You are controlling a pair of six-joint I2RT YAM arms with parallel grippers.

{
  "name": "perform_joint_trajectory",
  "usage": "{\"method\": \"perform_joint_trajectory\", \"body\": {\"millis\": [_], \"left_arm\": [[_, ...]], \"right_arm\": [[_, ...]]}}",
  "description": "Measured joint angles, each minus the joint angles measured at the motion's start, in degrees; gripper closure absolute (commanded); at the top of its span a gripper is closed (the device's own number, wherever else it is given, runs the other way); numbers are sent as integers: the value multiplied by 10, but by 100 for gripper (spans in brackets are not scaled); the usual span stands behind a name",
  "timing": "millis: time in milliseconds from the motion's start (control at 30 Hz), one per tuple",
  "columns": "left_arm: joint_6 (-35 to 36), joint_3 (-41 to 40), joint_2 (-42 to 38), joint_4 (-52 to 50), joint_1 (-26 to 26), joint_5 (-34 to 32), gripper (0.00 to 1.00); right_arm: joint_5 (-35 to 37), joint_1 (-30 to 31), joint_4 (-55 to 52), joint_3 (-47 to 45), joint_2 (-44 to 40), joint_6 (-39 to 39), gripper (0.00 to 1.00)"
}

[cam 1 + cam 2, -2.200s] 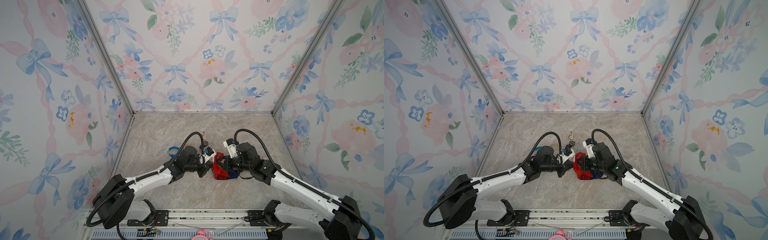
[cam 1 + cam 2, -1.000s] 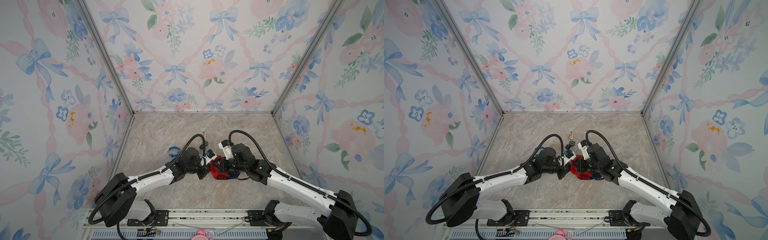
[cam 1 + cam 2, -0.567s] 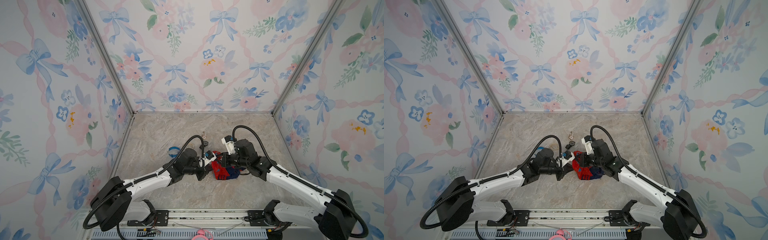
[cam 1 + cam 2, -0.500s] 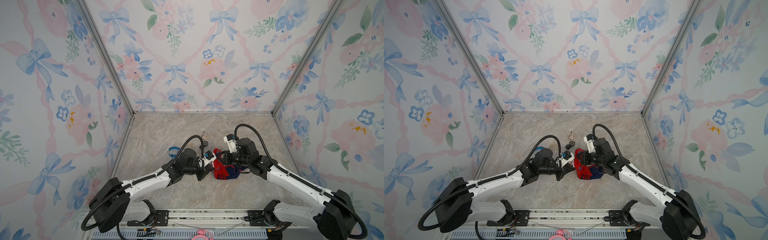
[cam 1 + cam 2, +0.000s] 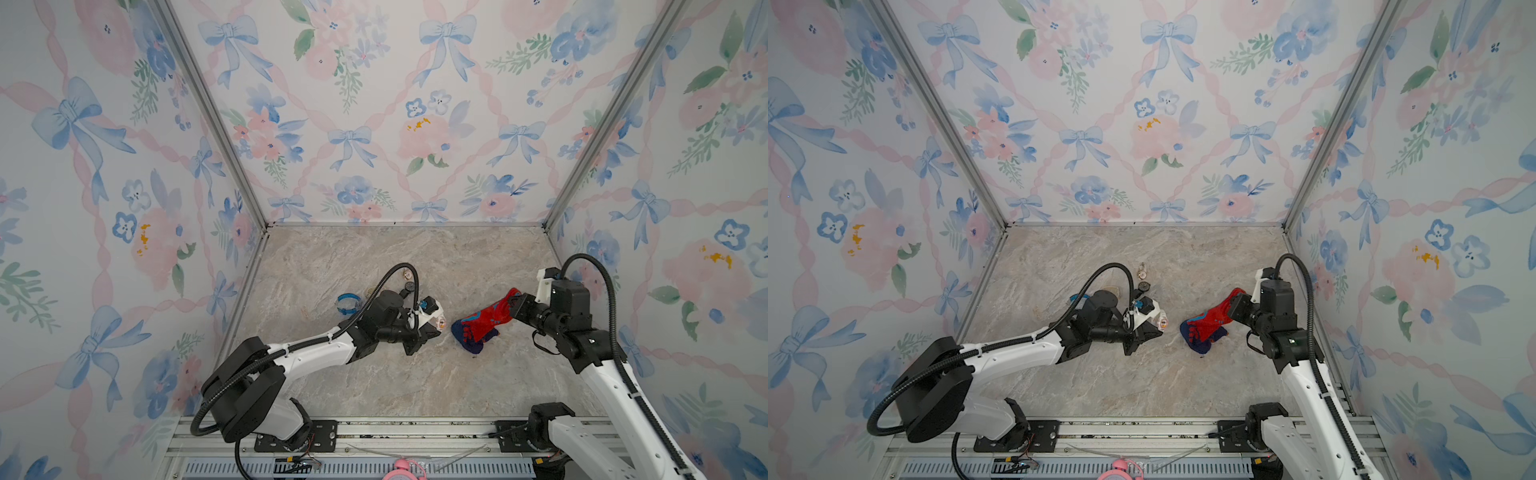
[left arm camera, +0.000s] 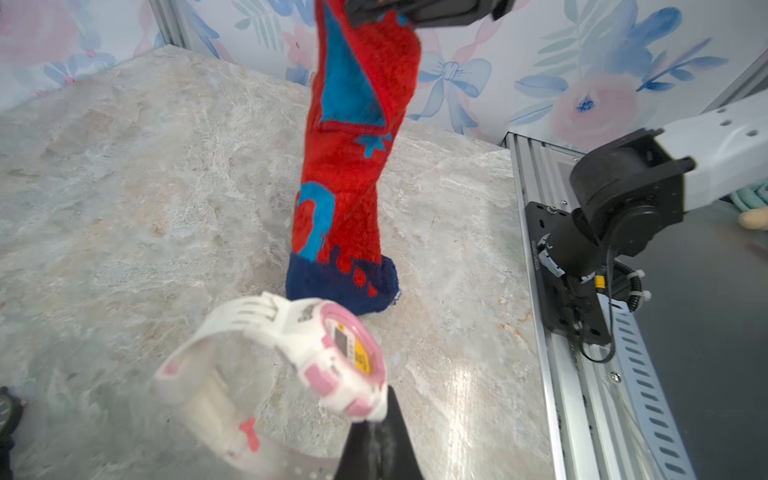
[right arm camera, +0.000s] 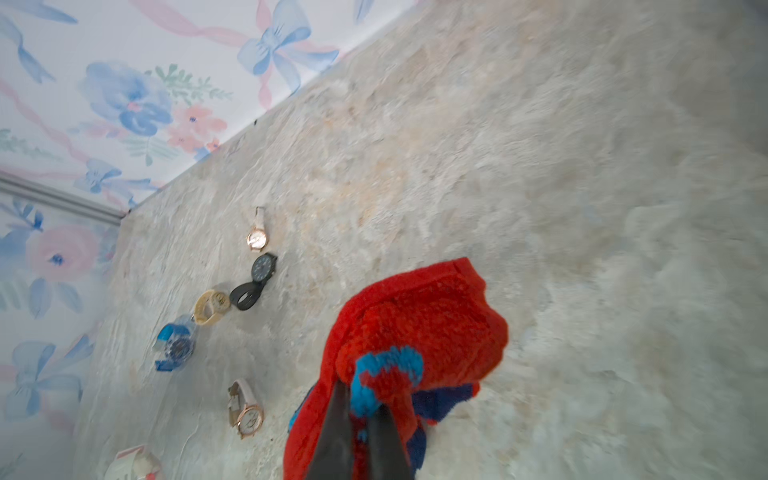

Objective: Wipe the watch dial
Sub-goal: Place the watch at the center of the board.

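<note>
Nearest, clamped shut in the left gripper: white-and-pink digital watch, lifted off the marble table, gripped low on case and strap by the fingers, dial turned outward past the fingertips toward the cloth. Grey and yellow panels on the dial, writing too blurred to read. Just beyond, apart from the watch: red, blue and navy cloth, hanging from the right gripper, jaws pressed together on its upper end, navy end down on the table. Farther back, lying loose: blue watch, beige watch, black watch, rose-gold watch.
</note>
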Motion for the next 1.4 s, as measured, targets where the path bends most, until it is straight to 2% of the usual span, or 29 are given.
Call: {"method": "perform_joint_trajectory", "body": {"millis": [133, 333, 533, 600, 633, 700, 900, 1100, 1400], "left_arm": [[3, 47, 75, -13, -2, -13, 100], [12, 183, 216, -126, -11, -97, 100], [20, 266, 296, -215, -21, -157, 100], [20, 289, 315, -235, -22, -166, 96], [20, 299, 320, -240, -22, -170, 93], [20, 310, 324, -250, -22, -178, 78], [25, 315, 325, -260, -24, -195, 58], [26, 313, 311, -275, -28, -204, 56], [23, 292, 205, -279, -29, -196, 54]], "right_arm": [[14, -14, -30, 17, -24, -18, 100], [-26, -14, -25, -14, -4, -17, 100], [-50, -13, -24, -38, -1, -16, 100], [-54, -12, -22, -42, -1, -16, 100], [-56, -12, -22, -43, -1, -16, 100], [-58, -12, -21, -48, -2, -16, 100], [-65, -12, -18, -55, -2, -15, 100], [-71, -8, -11, -61, -2, -10, 100], [-75, 12, -3, -69, -1, -6, 100]]}}
